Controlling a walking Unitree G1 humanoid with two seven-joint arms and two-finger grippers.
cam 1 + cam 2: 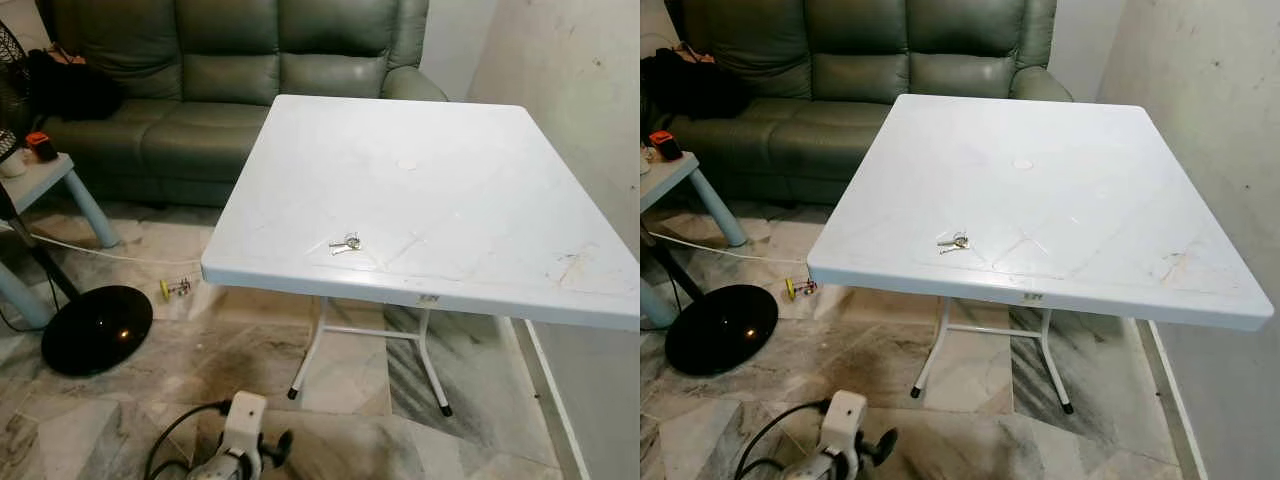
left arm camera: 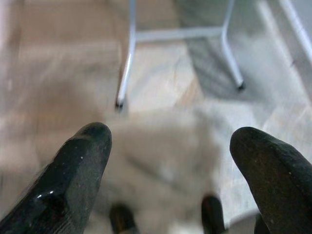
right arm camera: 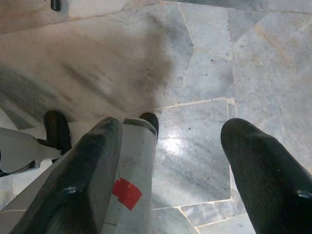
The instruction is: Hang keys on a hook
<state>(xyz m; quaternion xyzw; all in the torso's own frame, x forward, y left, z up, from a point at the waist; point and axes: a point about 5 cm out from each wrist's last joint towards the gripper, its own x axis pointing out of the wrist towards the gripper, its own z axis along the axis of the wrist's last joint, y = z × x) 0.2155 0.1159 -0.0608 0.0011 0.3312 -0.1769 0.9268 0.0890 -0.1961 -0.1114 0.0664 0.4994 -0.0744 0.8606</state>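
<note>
The keys (image 1: 345, 243) are just sitting on the white table (image 1: 480, 190), near its front edge. Both arms hang low over the marble floor (image 3: 204, 63), left tool (image 2: 170, 146) and right tool (image 3: 187, 146) spread wide, holding nothing.

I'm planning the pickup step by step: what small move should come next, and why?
Probably step closer to the white table and raise one arm toward the keys. They lie untouched near its front edge, while the left gripper and right gripper hang low over the floor, fingers apart and holding nothing. No hook is visible yet.
</note>
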